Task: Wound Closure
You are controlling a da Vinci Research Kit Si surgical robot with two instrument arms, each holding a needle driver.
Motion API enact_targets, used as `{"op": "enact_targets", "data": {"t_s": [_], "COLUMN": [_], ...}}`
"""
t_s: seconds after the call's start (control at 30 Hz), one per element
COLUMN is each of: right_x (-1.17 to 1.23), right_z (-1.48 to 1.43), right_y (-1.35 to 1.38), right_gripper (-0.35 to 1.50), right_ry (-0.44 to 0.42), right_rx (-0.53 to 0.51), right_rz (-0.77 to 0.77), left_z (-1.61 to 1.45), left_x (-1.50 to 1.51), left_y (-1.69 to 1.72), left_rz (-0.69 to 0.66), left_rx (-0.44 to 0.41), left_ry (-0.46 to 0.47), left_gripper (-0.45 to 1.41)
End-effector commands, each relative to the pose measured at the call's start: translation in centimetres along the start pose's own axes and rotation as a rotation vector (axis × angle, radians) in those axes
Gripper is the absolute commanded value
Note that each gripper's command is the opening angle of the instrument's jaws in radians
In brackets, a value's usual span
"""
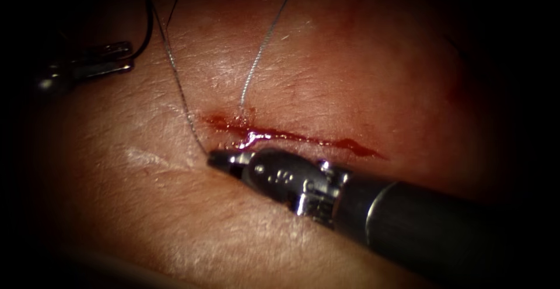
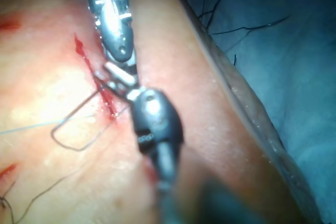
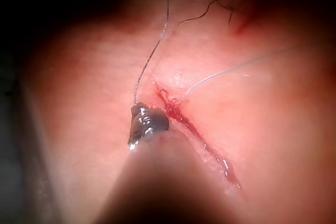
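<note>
Tissue (image 1: 326, 61): pale pink slab across the endoscope view, skin side up; a blue drape (image 2: 294, 77) lies past its edge in the left wrist view.
Cut (image 1: 291, 137): narrow slit running left to right at centre, lined with red fluid (image 1: 350, 145) that pools darker toward its right end.
Right pincer (image 1: 214, 159): shaft enters from the right and lies across the tissue on the near side of the cut, tip just beside the cut's left end. Jaws pressed together on a dark strand of thread where it meets the tip.
Left pincer (image 1: 125, 55): at the far left, well apart from the cut, in shadow. Cannot tell how its jaws stand, but a loop of thread hangs from them.
Thread, dark strand (image 1: 175, 73): rises from the right pincer's tip up and to the left, toward the far left of the tissue, where it curves near the left pincer.
Thread, pale strand (image 1: 262, 44): comes out of the tissue on the far side of the cut near its left end and runs away to the far edge.
Thread loop (image 2: 79, 129): in the left wrist view a slack loop hangs above the tissue from the left pincer's jaws, across the cut's end.
Needle: cannot make it out; position not recorded.
</note>
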Motion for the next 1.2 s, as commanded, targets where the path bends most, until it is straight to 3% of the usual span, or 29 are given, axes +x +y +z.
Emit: {"op": "enact_targets", "data": {"t_s": [0.03, 0.37, 0.43, 0.6, 0.63, 0.67, 0.7, 0.73, 0.83, 0.9, 0.97, 1.07, 1.2], "right_x": [0.11, 0.72, 0.97, 1.25, 1.25, 1.25, 1.19, 1.09, 1.04, 0.93, 0.88, 0.79, 0.63], "right_z": [0.05, -0.2, -0.28, -0.33, -0.35, -0.35, -0.41, -0.59, -0.72, -1.07, -1.21, -1.28, -1.06], "right_y": [-0.19, -0.68, -0.88, -0.95, -0.87, -0.87, -0.78, -0.62, -0.54, -0.46, -0.45, -0.42, -0.28], "right_gripper": [-0.35, -0.35, -0.35, -0.35, 0.44, 0.44, 1.18, 1.38, 1.46, 1.48, 1.48, 1.48, 1.38], "right_ry": [0.002, 0.03, 0.034, 0.083, 0.117, 0.117, 0.119, 0.143, 0.165, 0.196, 0.206, 0.193, 0.173], "right_rx": [0.01, 0.085, 0.102, 0.13, 0.096, 0.096, 0.037, 0.012, -0.006, -0.021, -0.022, -0.047, -0.041], "right_rz": [0.013, 0.037, 0.049, 0.063, 0.071, 0.071, 0.086, 0.072, 0.075, 0.075, 0.071, 0.042, -0.011], "left_z": [0.01, 0.03, 0.04, 0.05, 0.04, 0.04, 0.02, -0.02, -0.07, -0.18, -0.25, -0.31, -0.29], "left_x": [-0.08, -0.13, -0.12, -0.12, -0.13, -0.13, -0.13, -0.12, -0.12, -0.12, -0.13, -0.15, -0.16], "left_y": [0.08, 0.36, 0.44, 0.42, 0.41, 0.41, 0.39, 0.35, 0.3, 0.17, 0.09, 0.05, 0.08], "left_rz": [-0.002, 0.012, 0.014, 0.013, 0.013, 0.013, 0.013, 0.012, 0.009, 0.004, -0.005, -0.008, -0.009], "left_rx": [0.0, -0.008, -0.016, -0.016, -0.017, -0.017, -0.021, -0.026, -0.018, 0.001, 0.013, 0.03, 0.037], "left_ry": [-0.003, -0.005, -0.007, -0.006, -0.006, -0.006, -0.008, -0.006, -0.013, -0.029, -0.043, -0.049, -0.054], "left_gripper": [-0.45, -0.45, -0.45, -0.45, -0.45, -0.45, -0.45, -0.45, -0.45, -0.45, -0.45, -0.45, -0.45]}}
